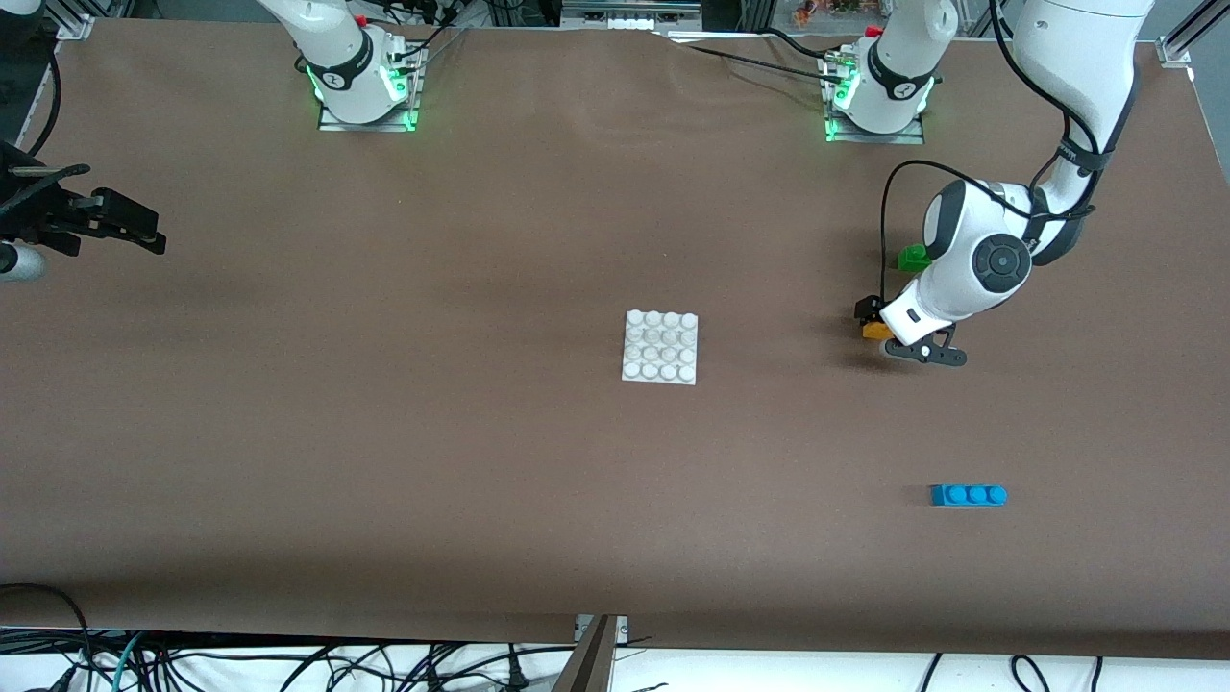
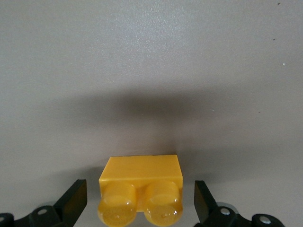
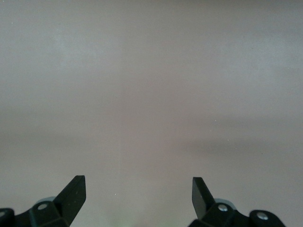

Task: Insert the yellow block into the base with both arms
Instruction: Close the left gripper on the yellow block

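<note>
The left claw (image 2: 140, 201) is lowered over the yellow block (image 2: 141, 188) toward the left arm's end of the desk (image 1: 384, 432), its jaws spread wide and straddling the brick. In the left wrist view the block sits between the two black fingertips (image 2: 75, 198), with a clear gap on either side, so neither one touches it; its two round studs face the camera. From the front, only a sliver of the yellow block (image 1: 875, 331) shows beside the left arm's white wrist. The green brick (image 1: 913, 257) lies just beside that arm, closer to the robots' edge of the desk. The base (image 1: 660, 347) rests flat near the middle of the desk, well apart from the block. The blue brick (image 1: 969, 495) lies nearer to the front edge. The right claw (image 1: 144, 231) waits above the right arm's end of the desk, jaws also wide and holding nothing.
</note>
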You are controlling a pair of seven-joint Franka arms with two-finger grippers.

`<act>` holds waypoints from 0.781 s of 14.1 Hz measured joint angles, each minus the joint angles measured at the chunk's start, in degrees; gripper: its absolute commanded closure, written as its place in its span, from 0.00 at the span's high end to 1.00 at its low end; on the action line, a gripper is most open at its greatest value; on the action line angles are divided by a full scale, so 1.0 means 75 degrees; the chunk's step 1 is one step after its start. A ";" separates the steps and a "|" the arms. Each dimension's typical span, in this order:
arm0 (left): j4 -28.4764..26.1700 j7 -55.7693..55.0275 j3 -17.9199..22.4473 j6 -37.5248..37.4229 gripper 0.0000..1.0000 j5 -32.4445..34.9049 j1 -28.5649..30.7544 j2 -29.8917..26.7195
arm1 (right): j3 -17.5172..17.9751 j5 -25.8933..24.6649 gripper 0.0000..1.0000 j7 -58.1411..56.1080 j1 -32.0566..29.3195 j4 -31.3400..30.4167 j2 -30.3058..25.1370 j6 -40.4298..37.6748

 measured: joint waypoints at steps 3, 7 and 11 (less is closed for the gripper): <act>-0.0006 0.0000 -0.0019 0.0051 1.00 0.0000 -0.0032 0.0000 | 0.0000 0.0000 1.00 0.0000 0.0000 0.0000 0.0000 0.0000; -0.0015 0.0000 -0.0031 0.0051 0.96 0.0000 -0.0040 0.0007 | 0.0000 0.0000 1.00 0.0000 0.0000 0.0000 0.0000 0.0000; -0.0025 -0.0001 -0.0031 0.0052 0.46 0.0000 -0.0040 0.0073 | 0.0000 0.0000 1.00 0.0001 -0.0001 0.0000 0.0001 0.0000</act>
